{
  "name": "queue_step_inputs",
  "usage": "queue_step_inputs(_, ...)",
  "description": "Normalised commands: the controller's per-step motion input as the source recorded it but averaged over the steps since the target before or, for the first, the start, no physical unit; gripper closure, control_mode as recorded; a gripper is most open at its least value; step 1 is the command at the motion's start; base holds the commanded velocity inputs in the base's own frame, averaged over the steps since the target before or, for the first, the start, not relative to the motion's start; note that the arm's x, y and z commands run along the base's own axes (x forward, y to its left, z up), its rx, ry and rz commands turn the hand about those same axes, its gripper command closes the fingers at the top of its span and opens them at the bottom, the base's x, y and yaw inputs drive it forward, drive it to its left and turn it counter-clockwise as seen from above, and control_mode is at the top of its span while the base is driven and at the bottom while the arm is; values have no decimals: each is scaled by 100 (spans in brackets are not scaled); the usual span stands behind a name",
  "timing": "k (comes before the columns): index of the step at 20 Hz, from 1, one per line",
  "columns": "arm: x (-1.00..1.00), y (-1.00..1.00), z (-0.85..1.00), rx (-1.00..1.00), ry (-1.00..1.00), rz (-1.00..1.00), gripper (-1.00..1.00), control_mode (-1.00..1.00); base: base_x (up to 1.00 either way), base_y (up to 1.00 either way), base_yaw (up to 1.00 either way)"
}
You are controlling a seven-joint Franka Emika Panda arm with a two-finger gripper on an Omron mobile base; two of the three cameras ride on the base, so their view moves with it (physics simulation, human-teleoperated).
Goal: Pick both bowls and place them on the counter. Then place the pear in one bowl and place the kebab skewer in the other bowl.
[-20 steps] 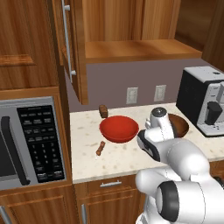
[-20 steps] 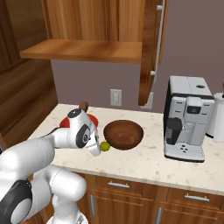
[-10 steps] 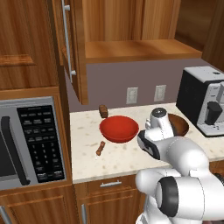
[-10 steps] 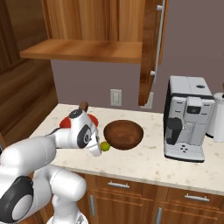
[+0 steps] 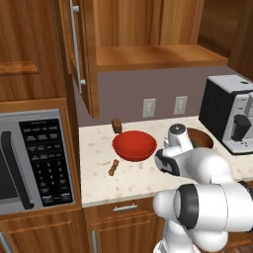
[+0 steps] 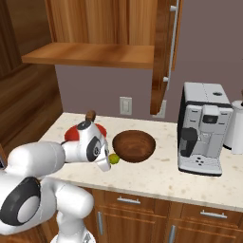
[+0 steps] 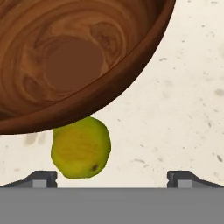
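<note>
Hovering with pincer (image 7: 112, 177) spread, pear (image 7: 80, 148) lies at 11 o'clock, touching brown bowl (image 7: 65, 57) rim on desk (image 7: 183, 100).

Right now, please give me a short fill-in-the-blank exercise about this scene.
1. The pear lies on the counter beside the ____ bowl.
2. The gripper is ____.
3. The kebab skewer lies in front of the ____ bowl.

Missing words: brown; open; red
</note>
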Motion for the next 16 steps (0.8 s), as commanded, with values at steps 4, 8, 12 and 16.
queue_step_inputs(4,11,0,-16,-1,0,-2,-100,-100,0,0,0)
queue_step_inputs(8,23,1,-9,-1,0,0,-100,-100,0,0,0)
queue_step_inputs(12,19,0,-6,-1,0,0,-100,-100,0,0,0)
queue_step_inputs(16,7,0,-9,0,0,0,-100,-100,0,0,0)
